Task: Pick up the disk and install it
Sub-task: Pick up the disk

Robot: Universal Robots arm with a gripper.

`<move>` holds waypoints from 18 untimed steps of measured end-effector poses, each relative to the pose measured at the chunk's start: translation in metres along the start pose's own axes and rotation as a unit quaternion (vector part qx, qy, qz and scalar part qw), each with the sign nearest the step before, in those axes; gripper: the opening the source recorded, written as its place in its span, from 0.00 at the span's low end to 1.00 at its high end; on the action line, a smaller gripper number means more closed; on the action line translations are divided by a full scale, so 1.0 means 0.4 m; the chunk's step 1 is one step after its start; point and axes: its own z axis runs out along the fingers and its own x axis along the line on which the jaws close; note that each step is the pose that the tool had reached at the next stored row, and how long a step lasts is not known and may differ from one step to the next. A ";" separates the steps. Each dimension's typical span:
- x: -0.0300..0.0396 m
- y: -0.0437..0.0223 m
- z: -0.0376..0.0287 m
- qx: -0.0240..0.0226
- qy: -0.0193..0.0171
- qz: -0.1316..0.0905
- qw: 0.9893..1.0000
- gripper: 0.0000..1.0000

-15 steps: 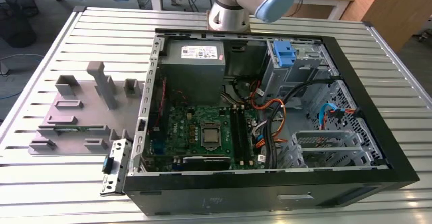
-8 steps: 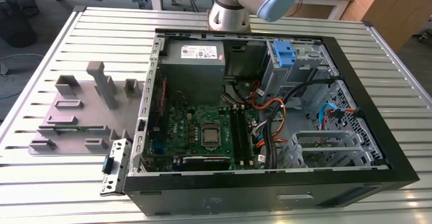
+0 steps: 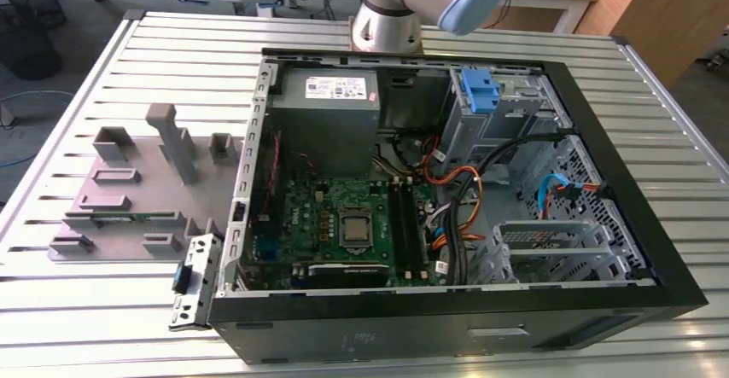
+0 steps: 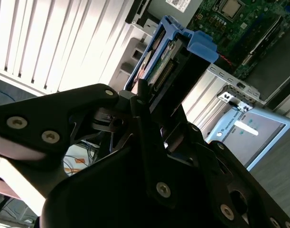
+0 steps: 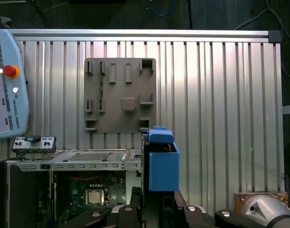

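We find the gripper [image 4: 152, 92] aloft over the slatted surface [image 5: 220, 118] beside the open computer case [image 5: 64, 161], its fingers [image 4: 141, 102] clamped on the blue-framed disk [image 4: 164, 66], whose long axis runs straight out from them, away from the wrist.

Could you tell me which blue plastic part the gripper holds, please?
The blue frame round the disk, between the jaws; the blue latch tab sits on the drive cage.
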 end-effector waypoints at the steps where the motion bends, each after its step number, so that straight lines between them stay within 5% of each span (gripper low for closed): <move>1: 0.000 -0.011 0.000 0.000 0.000 0.000 1.000 0.35; 18: 0.012 -0.205 -0.003 0.000 0.000 0.000 1.000 0.35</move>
